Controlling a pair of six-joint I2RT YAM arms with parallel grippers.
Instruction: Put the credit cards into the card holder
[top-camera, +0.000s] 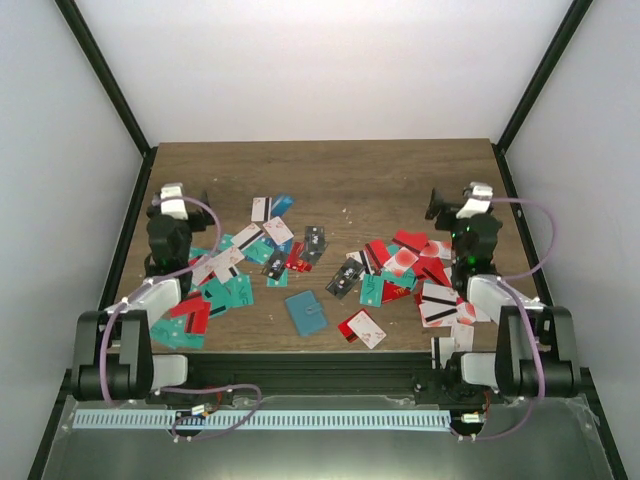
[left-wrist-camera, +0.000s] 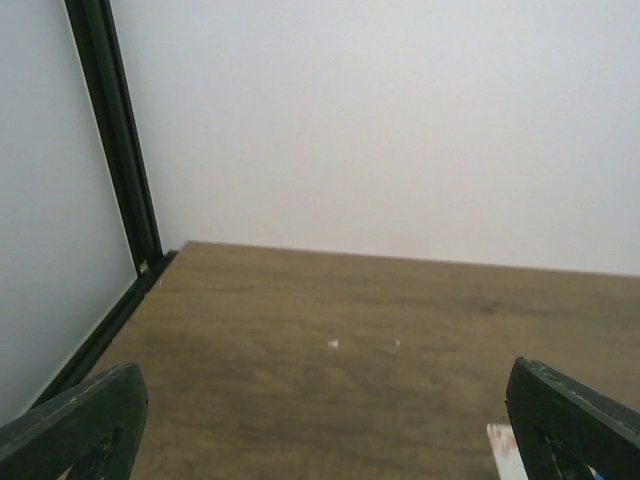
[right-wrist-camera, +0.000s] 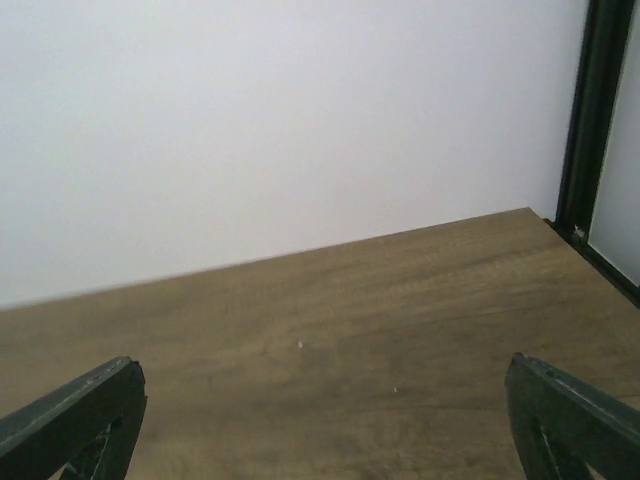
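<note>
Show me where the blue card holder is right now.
In the overhead view the card holder lies flat near the table's front edge, roughly centred, with a red-and-white card just to its right.

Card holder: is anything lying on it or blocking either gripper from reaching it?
Nothing visible lies on the card holder. Loose credit cards lie flat on the table between it and the left gripper and right gripper, both open; nothing taller stands in the way.
</note>
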